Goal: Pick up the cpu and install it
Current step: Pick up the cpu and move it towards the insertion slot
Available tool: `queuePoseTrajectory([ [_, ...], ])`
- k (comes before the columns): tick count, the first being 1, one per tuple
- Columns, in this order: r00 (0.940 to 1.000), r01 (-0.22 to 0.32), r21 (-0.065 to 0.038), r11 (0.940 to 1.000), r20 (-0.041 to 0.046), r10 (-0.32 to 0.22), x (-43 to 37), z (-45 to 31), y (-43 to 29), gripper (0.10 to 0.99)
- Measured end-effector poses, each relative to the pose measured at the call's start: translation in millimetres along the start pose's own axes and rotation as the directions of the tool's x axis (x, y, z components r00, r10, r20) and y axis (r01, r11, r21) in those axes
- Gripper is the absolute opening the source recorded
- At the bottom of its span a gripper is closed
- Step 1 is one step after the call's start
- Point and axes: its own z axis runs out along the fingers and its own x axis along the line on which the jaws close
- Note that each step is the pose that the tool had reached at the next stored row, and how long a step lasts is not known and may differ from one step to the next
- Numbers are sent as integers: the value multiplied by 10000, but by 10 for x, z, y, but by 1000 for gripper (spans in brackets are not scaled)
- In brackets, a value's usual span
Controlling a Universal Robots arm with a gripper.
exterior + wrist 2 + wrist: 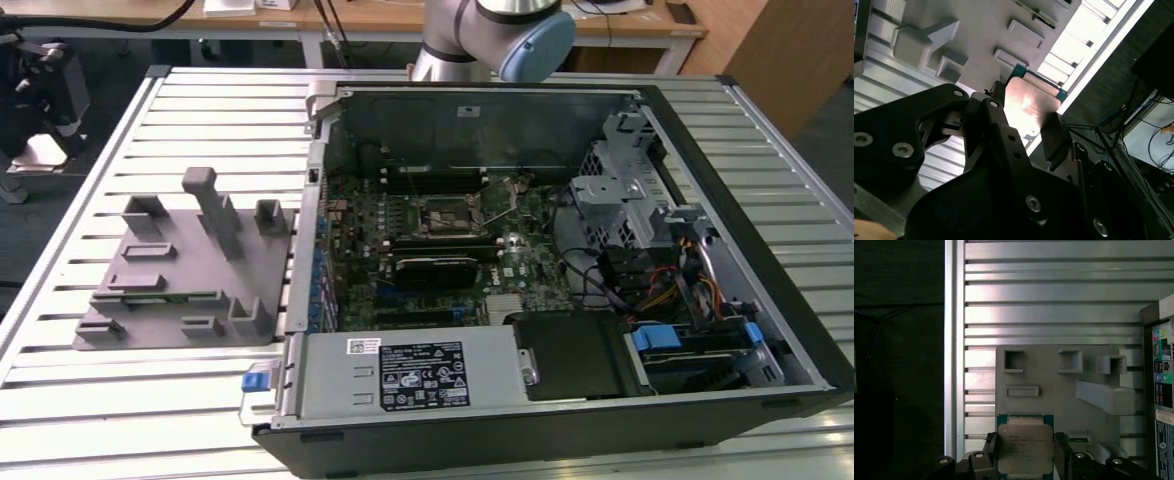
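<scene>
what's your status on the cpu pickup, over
tool shut on cpu, seen in both wrist views. cpu held clear of grey tray, not in socket in exterior view. nothing else in its grip.

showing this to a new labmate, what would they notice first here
The open computer case, its motherboard bared, lies in the middle of the exterior view on the slatted table. In the first wrist view, the silvery cpu sits clamped in the gripper, above the grey tray.
</scene>
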Motion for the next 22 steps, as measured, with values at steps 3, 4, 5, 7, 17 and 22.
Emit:
queuePoseTrajectory([
  [3, 10000, 0, -1, 10000, 2, 0, 1, -1, 0, 533],
  [4, 10000, 0, -1, 10000, 1, 0, 1, -2, 0, 533],
  [5, 10000, -1, 0, 10000, 0, 1, 1, -2, 0, 533],
  [7, 10000, -2, 1, 10000, -1, 2, -9, -4, 1, 533],
  [17, 10000, -1, 0, 10000, 0, 1, -273, -6, 7, 533],
  [22, 10000, -1, -1, 10000, 1, 1, -419, -7, 11, 533],
])
